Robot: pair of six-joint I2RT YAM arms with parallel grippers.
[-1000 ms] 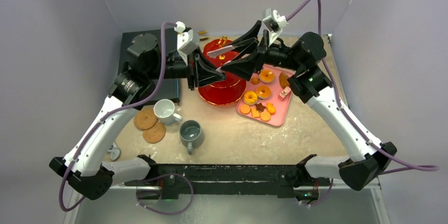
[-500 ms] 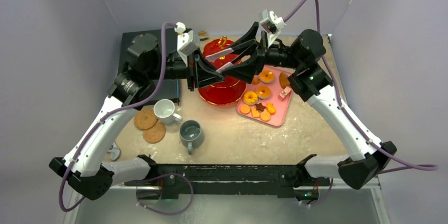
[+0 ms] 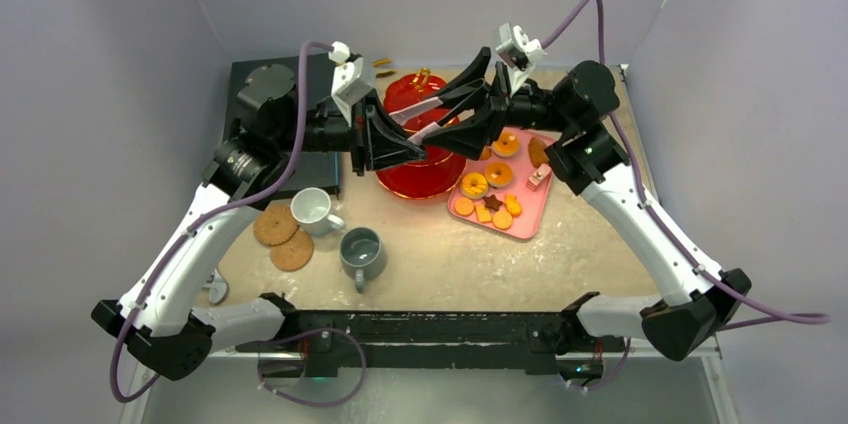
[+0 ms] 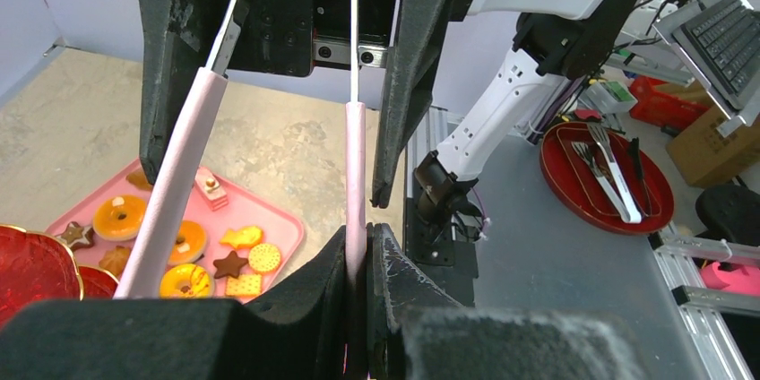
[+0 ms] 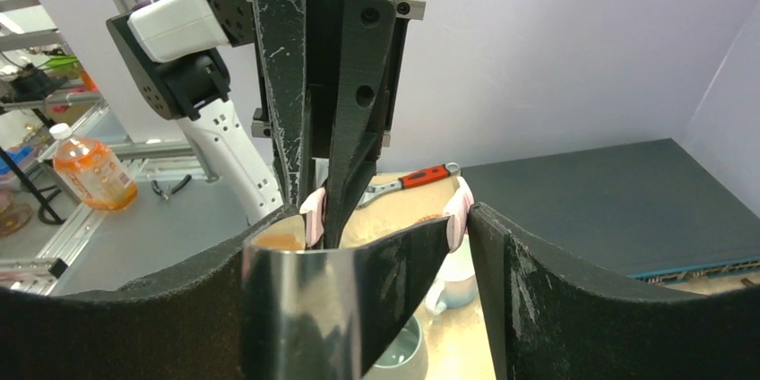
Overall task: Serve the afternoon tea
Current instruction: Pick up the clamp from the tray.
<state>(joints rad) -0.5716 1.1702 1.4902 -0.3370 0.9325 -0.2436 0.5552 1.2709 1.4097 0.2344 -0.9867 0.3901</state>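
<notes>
Metal tongs with pink sleeves (image 3: 432, 107) hang between both grippers above the red three-tier stand (image 3: 415, 176). My left gripper (image 3: 421, 152) is shut on one pink arm of the tongs (image 4: 356, 165); the other arm angles off to the left. My right gripper (image 3: 442, 122) has its jaws spread wide around the tongs' steel bend (image 5: 296, 308) and holds it. Orange and brown pastries (image 3: 474, 184) lie on a pink tray (image 3: 532, 206) right of the stand. The white mug (image 3: 312, 208), grey mug (image 3: 362, 252) and two cork coasters (image 3: 276, 227) sit front left.
A flat dark slab (image 3: 245, 79) lies at the back left behind the left arm. A red-handled wrench (image 5: 417, 177) lies on the table near the mugs. Purple walls close the back and sides.
My right gripper narrowed its jaws slightly. My left gripper stayed shut and still has one pink arm between its fingers.
</notes>
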